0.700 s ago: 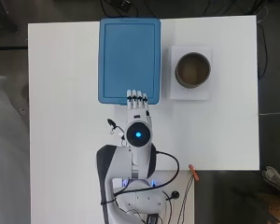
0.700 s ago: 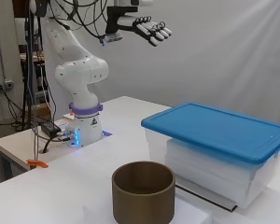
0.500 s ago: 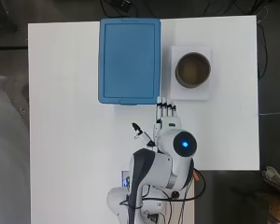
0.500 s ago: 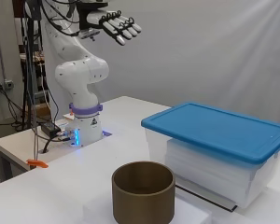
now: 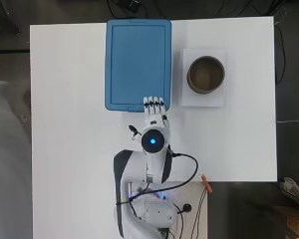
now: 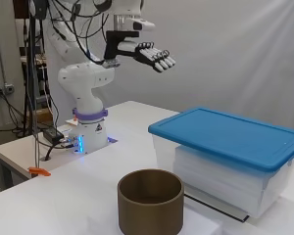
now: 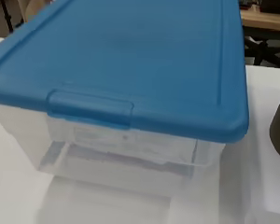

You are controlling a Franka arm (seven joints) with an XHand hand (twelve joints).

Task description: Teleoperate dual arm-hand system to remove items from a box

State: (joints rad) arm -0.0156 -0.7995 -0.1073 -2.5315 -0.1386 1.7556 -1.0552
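The black and white robot hand (image 6: pixel 148 52) is held released, fingers straight, high above the clear plastic box (image 6: pixel 220 178), whose blue lid (image 5: pixel 138 59) is kept on.

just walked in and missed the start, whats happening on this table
A white robot arm holds its hand high in the air, fingers straight, near the end of a clear box. The box's blue lid is on, so nothing has come out yet. A brown cylindrical container stands beside the box, untouched.
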